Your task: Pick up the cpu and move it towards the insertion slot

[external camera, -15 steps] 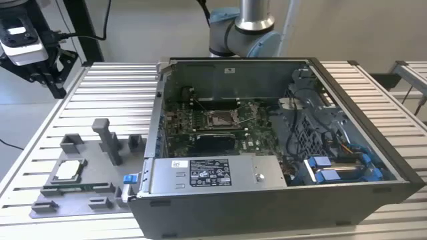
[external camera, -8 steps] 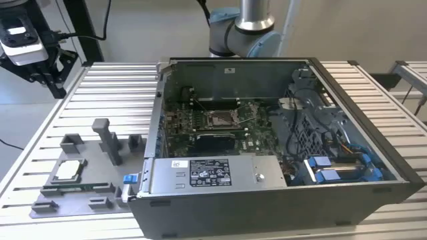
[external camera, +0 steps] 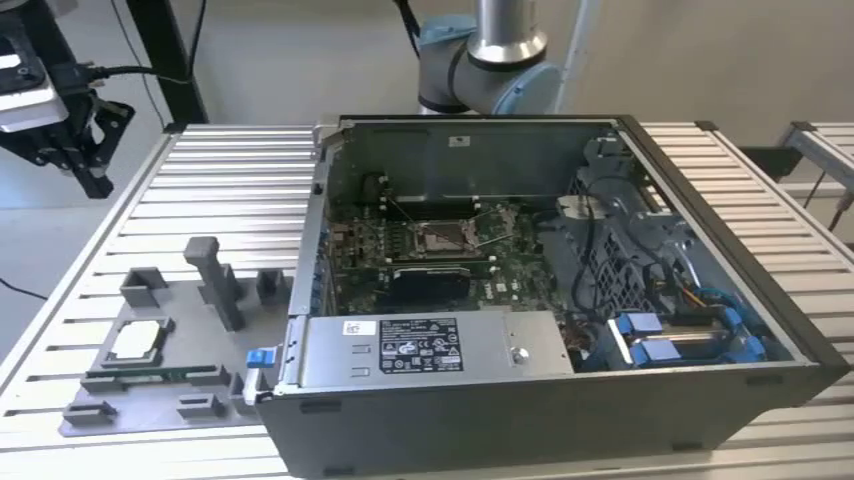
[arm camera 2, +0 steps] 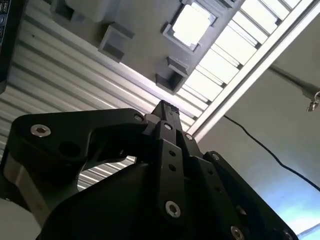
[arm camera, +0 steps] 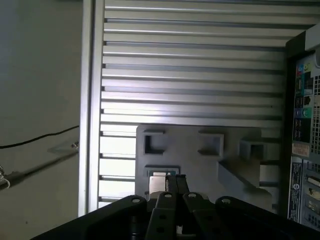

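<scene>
Exterior view: the hand (external camera: 91,178) hangs over the counter (external camera: 227,190) edge, well apart from the cpu (external camera: 138,340) in its grey holder (external camera: 200,385). Second wrist view: fingers (arm camera 2: 167,120) together, empty. First wrist view: cpu (arm camera: 157,175) lies past the fingertips (arm camera: 173,186). Approach step, I judge; grasping needs the fingers parted.

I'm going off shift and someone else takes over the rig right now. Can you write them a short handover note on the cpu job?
Gripper: shut, holding nothing, raised near the table edge at the exterior view's left, clear of the parts.
Cpu: lying flat in its recess on the grey fixture plate, untouched.
Insertion slot: on the board inside the open computer case.
Done: nothing yet.
Left: the grasp and the carry towards the slot.
</scene>
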